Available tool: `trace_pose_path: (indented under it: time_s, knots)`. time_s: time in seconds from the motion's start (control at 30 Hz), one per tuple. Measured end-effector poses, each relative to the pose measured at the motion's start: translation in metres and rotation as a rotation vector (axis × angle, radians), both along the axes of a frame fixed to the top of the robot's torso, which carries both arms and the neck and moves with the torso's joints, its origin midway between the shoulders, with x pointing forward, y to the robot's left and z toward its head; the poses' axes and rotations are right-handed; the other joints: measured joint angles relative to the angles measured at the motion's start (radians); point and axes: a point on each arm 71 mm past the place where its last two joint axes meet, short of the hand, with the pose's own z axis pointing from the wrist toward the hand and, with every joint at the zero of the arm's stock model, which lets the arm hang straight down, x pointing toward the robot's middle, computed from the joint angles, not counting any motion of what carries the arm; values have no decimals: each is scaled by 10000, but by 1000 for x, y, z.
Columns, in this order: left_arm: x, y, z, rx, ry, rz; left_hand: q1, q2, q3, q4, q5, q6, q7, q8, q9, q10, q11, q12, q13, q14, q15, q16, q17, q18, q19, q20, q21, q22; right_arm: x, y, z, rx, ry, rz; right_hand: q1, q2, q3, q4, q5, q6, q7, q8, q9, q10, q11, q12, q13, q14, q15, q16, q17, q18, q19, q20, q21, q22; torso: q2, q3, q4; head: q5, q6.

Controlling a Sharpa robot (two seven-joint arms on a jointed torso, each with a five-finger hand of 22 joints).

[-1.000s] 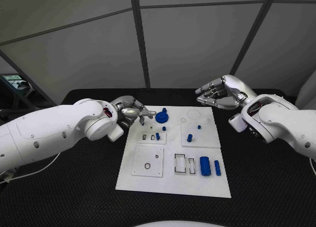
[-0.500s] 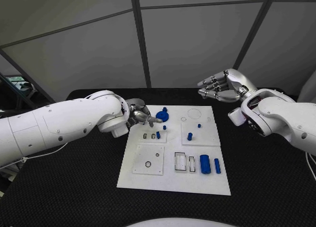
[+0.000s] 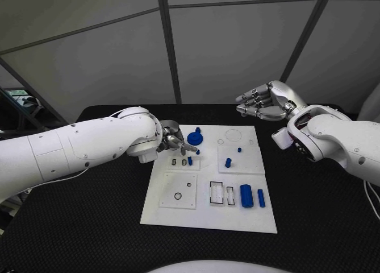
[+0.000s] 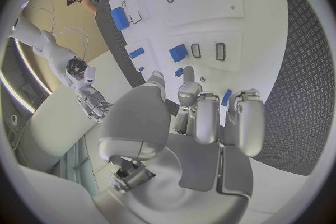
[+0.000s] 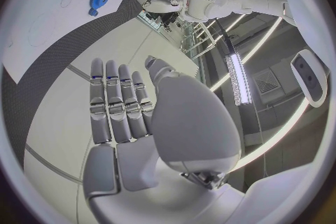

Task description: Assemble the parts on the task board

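A: Left hand (image 3: 175, 142) low over the task board (image 3: 208, 219), fingers curled, nothing visibly gripped. Blue gear (image 3: 195, 137) just beside its fingertips, far edge.

B: Looks rigid, light plastic (slick, prob.); pinch across the rim. Right hand (image 3: 264, 101) raised off-board, relaxed, empty.

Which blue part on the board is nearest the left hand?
The small blue peg at the fingertips: it lies right beside the left hand. The gear and cylinders sit farther off.
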Motion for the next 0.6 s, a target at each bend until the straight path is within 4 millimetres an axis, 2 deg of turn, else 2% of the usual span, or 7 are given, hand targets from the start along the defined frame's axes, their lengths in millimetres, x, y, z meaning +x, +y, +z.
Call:
trace_pose_path:
  time_s: [0.6]
  knots:
    - [0, -7, -5, 591, 468, -608, 147, 146, -166, -32, 1, -59, -12, 201, 294, 0, 0, 60, 66, 36, -36, 0, -1, -1, -7, -6, 38, -1, 0, 1, 0, -119, -26, -17, -51, 52, -27, -27, 0, -36, 35, 1, 1, -72, 73, 0, 1, -57, 57, 0, -119, -1, 34, 35, -155, -150, 19, -14, -2, 22, -126]
